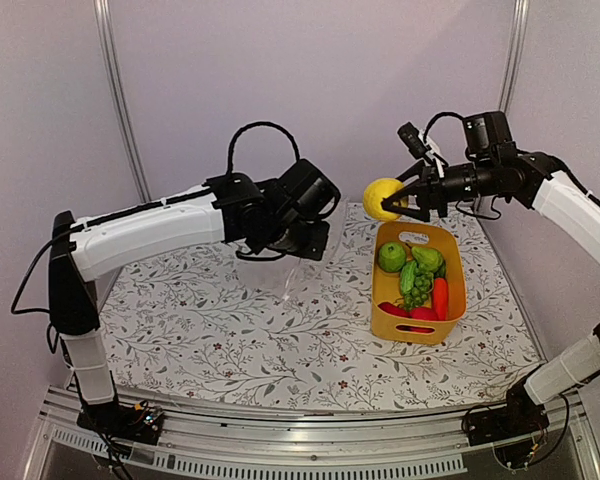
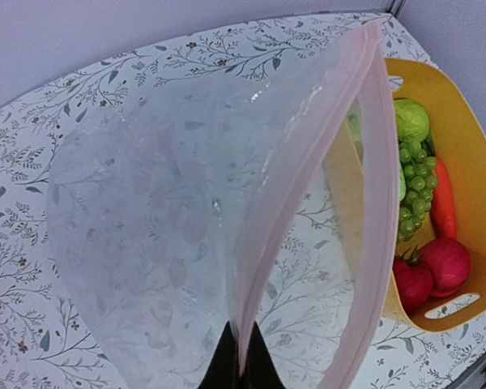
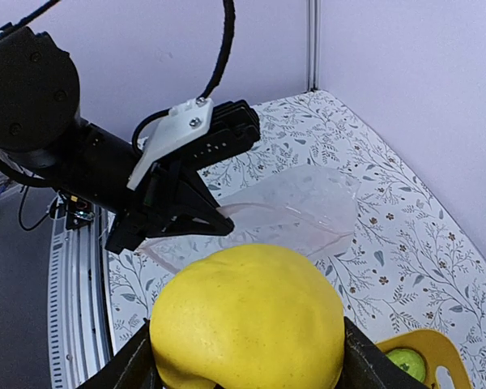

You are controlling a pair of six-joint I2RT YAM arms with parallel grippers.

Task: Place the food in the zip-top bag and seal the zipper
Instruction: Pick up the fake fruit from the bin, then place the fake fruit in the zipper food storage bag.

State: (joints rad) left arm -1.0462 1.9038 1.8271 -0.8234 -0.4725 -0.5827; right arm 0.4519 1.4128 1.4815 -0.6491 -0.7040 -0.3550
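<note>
Top external, floral tablecloth, lilac walls

The zip-top bag is thin, glossy clear plastic; the yellow fruit looks smooth, matt.

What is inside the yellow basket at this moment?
The yellow basket holds a green round piece, a green pear, a grape bunch, a carrot and two red pieces. Anything under them is covered and cannot be seen.
</note>
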